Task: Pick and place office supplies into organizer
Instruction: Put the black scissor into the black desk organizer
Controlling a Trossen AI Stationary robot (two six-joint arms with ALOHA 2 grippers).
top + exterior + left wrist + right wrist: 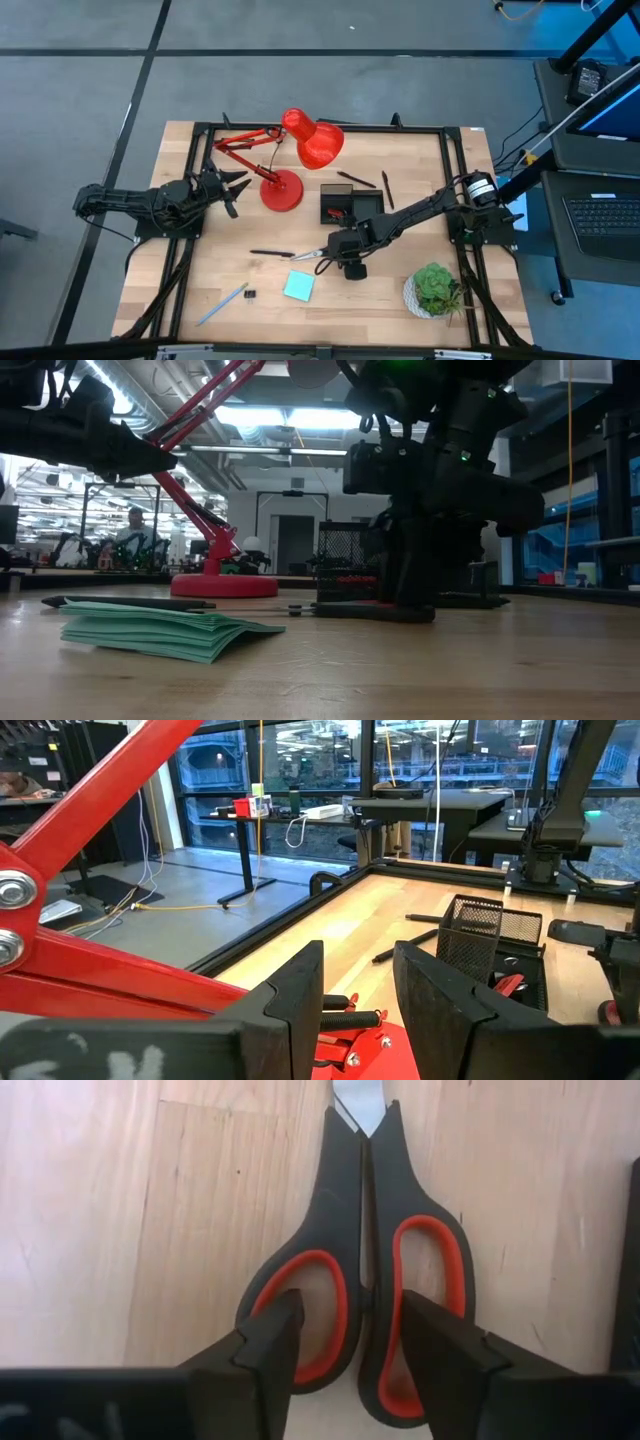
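The left arm is held level well above the table's left side, reaching toward the lamp (pixel 300 150). The left gripper (pixel 232 186) is hovering just beside the lamp's red struts with its fingers (pixel 300 995) spread and nothing between them.

On the front of the table, from the left, a blue pen (pixel 222 303) is lying aslant, a tiny black clip (pixel 250 294) is sitting just beside it, and a teal pad (pixel 298 287) is lying near the middle. A black pen (pixel 270 254) is lying behind the pad.

The right arm is stretching from the table's right edge down to the table's middle. The right gripper (pixel 345 256) is sitting low over the scissors (pixel 312 255), which are lying flat on the wood, blades pointing left. In the right wrist view its fingers (pixel 270 1342) are apart, straddling the scissors' red-lined handles (pixel 360 1280); whether they are touching is unclear.

The organizer (pixel 347 205), a black mesh tray, is standing just behind that gripper, beside the lamp's base. Something red is lying inside it. Two more black pens (pixel 357 180) are lying behind it.

A plant (pixel 436 288) is standing at the front right corner.

No writing is readable anywhere.
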